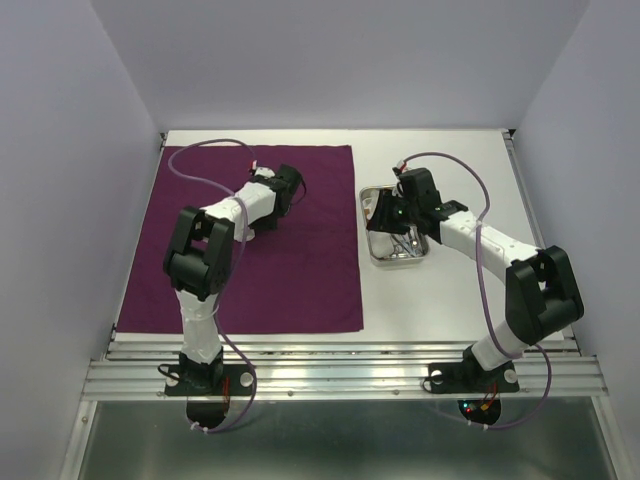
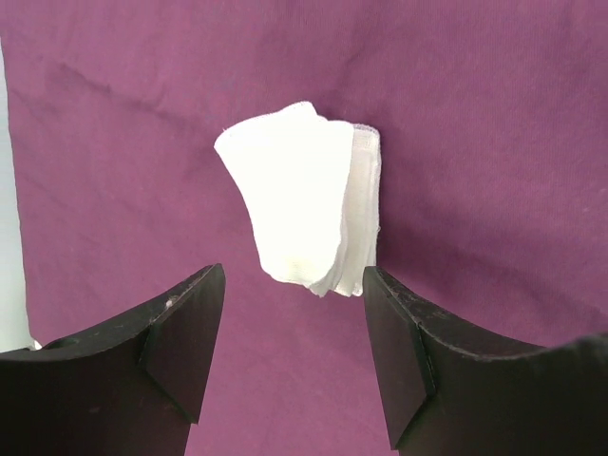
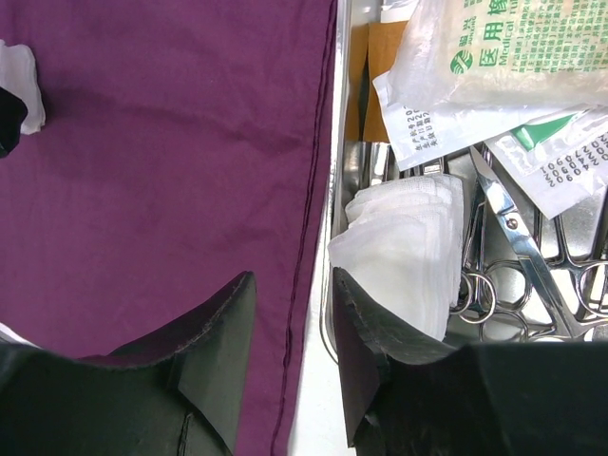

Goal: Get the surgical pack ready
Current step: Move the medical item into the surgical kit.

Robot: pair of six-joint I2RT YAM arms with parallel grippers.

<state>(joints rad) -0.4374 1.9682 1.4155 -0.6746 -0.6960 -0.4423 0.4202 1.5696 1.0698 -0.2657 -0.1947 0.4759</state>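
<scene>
Showing right gripper (image 3: 292, 285), jaws parted and empty, astride the steel tray (image 3: 339, 95) rim, gauze stack (image 3: 404, 237) lying just right of them; left gripper (image 2: 293, 313), likewise parted and empty, faces one gauze pad (image 2: 299, 204) on the purple drape (image 2: 494, 142)

Bright, even overhead light; soft shadows on the purple cloth (image 1: 300, 270); steel tray (image 1: 398, 262) glints; near fingers (image 2: 180, 351) slightly soft.

A folded white gauze pad (image 2: 299, 204) lies on the purple drape (image 2: 494, 123), its layers showing along one side. The left gripper (image 2: 294, 323) hangs over it with jaws apart, both black fingers (image 2: 180, 342) clear of the pad.
</scene>
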